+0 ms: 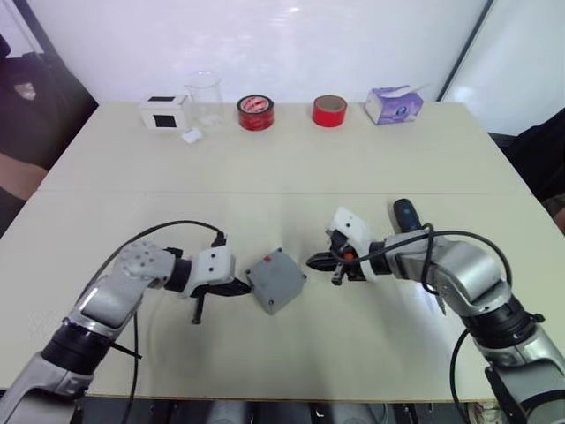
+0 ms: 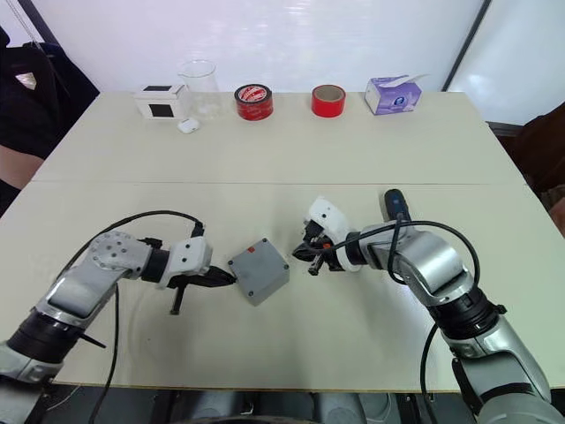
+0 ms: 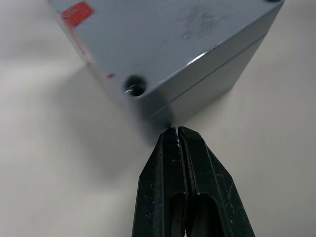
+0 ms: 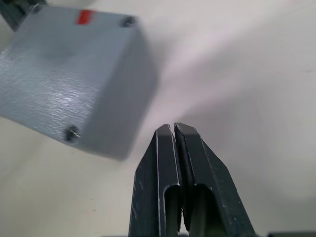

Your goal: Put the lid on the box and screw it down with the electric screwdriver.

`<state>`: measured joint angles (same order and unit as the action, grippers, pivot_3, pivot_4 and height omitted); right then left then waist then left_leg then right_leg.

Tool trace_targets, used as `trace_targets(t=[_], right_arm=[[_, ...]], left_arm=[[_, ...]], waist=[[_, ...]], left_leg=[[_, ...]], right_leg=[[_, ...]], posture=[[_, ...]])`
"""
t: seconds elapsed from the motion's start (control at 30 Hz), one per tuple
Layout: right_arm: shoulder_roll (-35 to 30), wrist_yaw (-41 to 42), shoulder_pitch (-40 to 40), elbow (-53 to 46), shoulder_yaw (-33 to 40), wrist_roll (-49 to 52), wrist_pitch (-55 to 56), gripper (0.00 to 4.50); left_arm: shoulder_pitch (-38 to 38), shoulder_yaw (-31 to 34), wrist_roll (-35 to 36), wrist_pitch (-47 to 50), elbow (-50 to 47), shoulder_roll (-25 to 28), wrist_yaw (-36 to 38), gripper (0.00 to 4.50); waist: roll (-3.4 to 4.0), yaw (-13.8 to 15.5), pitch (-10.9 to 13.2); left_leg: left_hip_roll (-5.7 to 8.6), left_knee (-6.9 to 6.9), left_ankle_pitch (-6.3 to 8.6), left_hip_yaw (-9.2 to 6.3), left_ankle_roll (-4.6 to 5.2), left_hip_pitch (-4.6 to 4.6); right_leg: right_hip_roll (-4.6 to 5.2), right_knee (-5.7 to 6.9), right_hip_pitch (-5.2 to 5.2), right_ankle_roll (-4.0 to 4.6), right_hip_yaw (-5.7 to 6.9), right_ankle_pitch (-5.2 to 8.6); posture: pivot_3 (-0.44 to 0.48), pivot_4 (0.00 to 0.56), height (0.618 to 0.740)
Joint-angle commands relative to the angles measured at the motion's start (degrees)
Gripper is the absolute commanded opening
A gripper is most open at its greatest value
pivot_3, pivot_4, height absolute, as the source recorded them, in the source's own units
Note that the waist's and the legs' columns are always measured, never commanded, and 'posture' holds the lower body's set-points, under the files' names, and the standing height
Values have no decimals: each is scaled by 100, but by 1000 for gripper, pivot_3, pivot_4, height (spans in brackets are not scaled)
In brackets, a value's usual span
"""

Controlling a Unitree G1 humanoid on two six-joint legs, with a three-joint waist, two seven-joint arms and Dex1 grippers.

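Note:
The grey box [image 1: 276, 281] sits mid-table, turned corner-on to me. The lid [image 3: 163, 44] lies on top of it, with a seam below its edge, a red mark midway along one edge and a screw hole [image 3: 134, 89] at the corner. My left gripper [image 1: 240, 287] is shut, its tip at the box's left corner [image 3: 170, 118]. The right gripper [image 1: 311, 261] is also shut and empty, a short gap to the right of the box [image 4: 74, 79]. The black electric screwdriver [image 1: 407, 215] lies behind my right forearm, mostly hidden.
Along the far edge stand a white box with a black square [image 1: 165, 114], a clear beaker [image 1: 206, 97], two red tape rolls [image 1: 255, 113] [image 1: 329, 111] and a purple tissue pack [image 1: 394, 105]. A person [image 1: 26, 106] sits at the far left.

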<state>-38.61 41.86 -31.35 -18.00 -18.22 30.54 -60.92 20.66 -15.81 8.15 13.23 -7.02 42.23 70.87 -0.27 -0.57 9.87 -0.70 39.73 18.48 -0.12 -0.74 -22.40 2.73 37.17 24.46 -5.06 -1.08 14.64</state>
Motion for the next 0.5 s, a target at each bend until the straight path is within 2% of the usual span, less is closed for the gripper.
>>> trace_targets(t=[0.03,0.27,0.5], right_arm=[[43,86,30,-281,26,46,-43,59],[20,77,164,-702,185,214,-371,59],[6,-136,232,-887,328,31,-416,59]], left_arm=[[232,-11,-4,47,-47,-138,-108,0],[512,-101,-73,-35,205,-302,-61,0],[511,-75,-85,-86,230,-254,15,0]], waist=[[0,-8,0],[0,-9,0],[0,-10,0]], left_leg=[[0,1,0,0,0,0],[0,1,0,-2,0,0],[-1,1,0,-2,0,1]], right_leg=[[0,0,0,0,0,0],[-5,2,0,0,1,0],[-6,2,0,0,1,0]], posture=[[0,150,739],[0,150,739],[0,150,739]])
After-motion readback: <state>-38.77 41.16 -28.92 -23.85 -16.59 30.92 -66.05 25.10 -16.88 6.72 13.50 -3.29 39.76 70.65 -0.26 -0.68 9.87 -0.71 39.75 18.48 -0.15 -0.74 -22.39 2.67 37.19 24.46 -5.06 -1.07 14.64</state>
